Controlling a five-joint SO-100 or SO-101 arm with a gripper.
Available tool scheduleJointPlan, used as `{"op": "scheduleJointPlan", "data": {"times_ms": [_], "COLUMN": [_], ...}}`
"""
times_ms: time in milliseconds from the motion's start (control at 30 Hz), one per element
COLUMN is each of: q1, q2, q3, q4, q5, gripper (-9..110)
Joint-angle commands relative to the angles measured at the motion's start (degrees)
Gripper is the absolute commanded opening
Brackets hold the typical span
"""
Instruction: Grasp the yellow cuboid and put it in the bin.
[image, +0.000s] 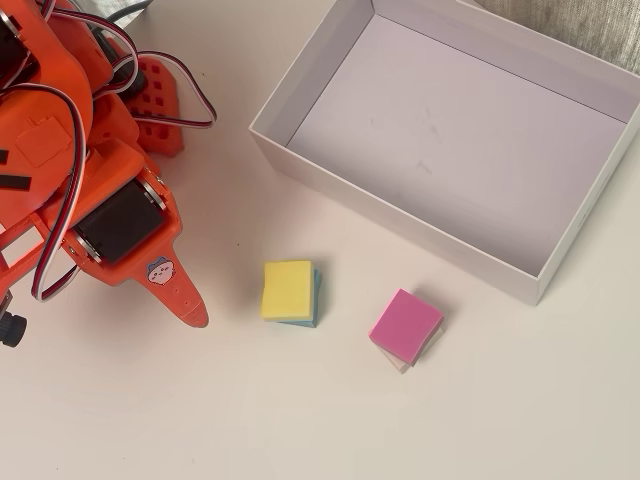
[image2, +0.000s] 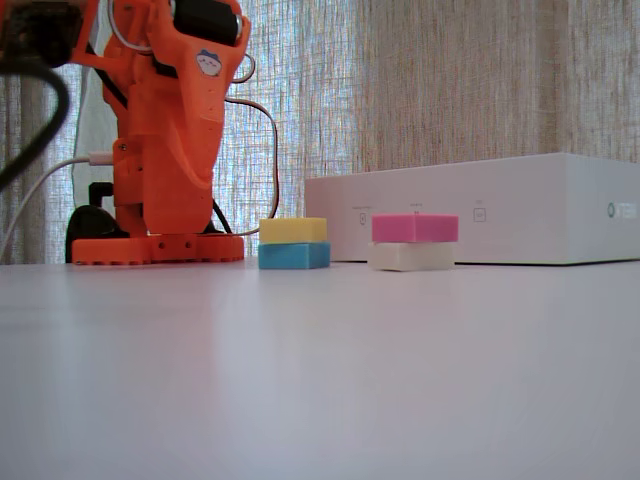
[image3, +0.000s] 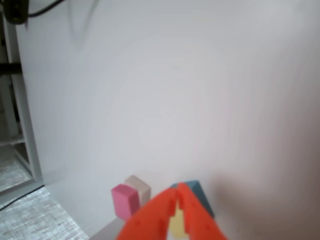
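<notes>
Yellow cuboid (image: 287, 290) stacked flat on a light-blue block (image: 312, 305), its blue edge peeking out on the right and near side in the overhead view; seen side-on in the fixed view as yellow (image2: 293, 230) over blue (image2: 294, 256). Resting on the white table (image: 300, 420), just outside the near wall of the bin (image: 400, 205) and not in it. To the right, apart from this stack, a pink block (image: 406, 325) lying slightly askew on a white block (image: 398, 361). Bin beyond both stacks, a shallow white box with a pale lavender floor. Orange gripper (image: 193, 312) to the left of the yellow cuboid in the overhead view, tip pointing toward it, near but not touching. Fingers (image3: 192, 215) pressed together in the wrist view, closed with nothing between them, yellow cuboid (image3: 176, 225) glimpsed past their tips. Orange arm base (image2: 157, 248) at far left.
</notes>
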Motion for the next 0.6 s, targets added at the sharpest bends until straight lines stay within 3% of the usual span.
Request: {"op": "scheduleJointPlan", "data": {"times_ms": [0, 400, 567], "q1": [-2.2, -1.9, -1.5], "q2": [-0.3, -0.3, -2.3], "q3": [-0.2, -0.2, -2.3], "q4": [0.0, 0.0, -1.1], "q5": [-1.1, -1.1, -3.6], "gripper": [-8, -8, 8]}}
